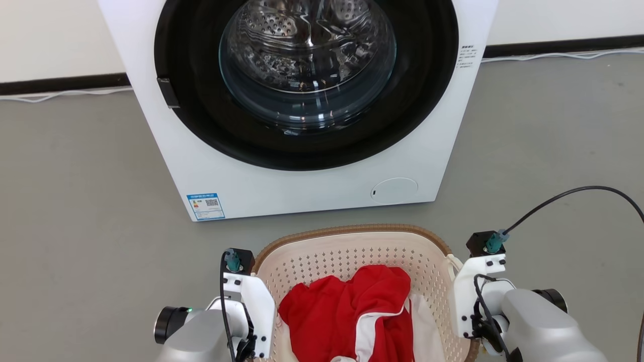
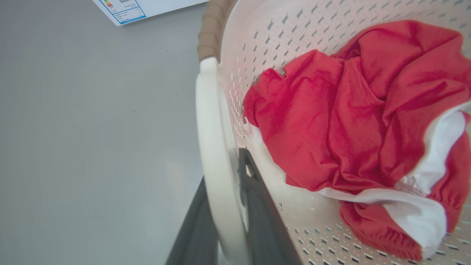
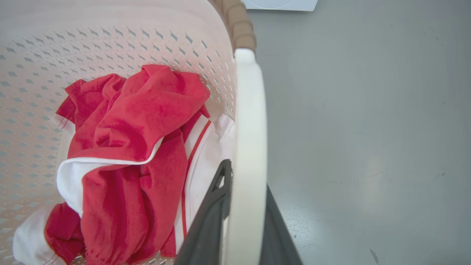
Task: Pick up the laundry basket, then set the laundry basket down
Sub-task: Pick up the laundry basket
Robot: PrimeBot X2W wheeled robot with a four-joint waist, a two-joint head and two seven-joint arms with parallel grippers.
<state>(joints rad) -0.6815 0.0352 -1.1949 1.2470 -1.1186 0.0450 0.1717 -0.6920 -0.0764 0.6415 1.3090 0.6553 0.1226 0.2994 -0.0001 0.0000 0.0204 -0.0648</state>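
Head view, laundry basket (image 1: 347, 230): low in front of washer (image 1: 302, 191), close to robot, btwn both arms. Can't tell if base rests on floor (image 1: 75, 201) or is just off it.
Contents: red-and-white garment (image 1: 352, 306) bunched mid-basket, nothing over the rim. Load looks light and centred, so judged little pull to either side.
Handles: white, one per short side. Left handle (image 2: 209, 129) and right handle (image 3: 250, 110) both stand upright above the brown rim.
Why held so: one arm per handle, opposite sides. Judged best way to keep basket level and stop it swinging during lift and set-down.
Left gripper (image 2: 222, 173): fingers narrow, straddling left handle, one finger (image 2: 257, 206) inside the basket wall, other outside. Handle pinched btwn them as far as seen.
Right gripper (image 3: 246, 184): same, mirrored. Inner finger (image 3: 217, 198) beside the garment, outer one over floor, closed on right handle.
Step (judged): grasp made both sides. Carry or lowering phase, can't say which.
Risk (judged): uneven arm height would tilt basket. Washer front is near, so keep clear of it.
Cable (image 1: 578, 193): loops off right wrist, apart from basket.
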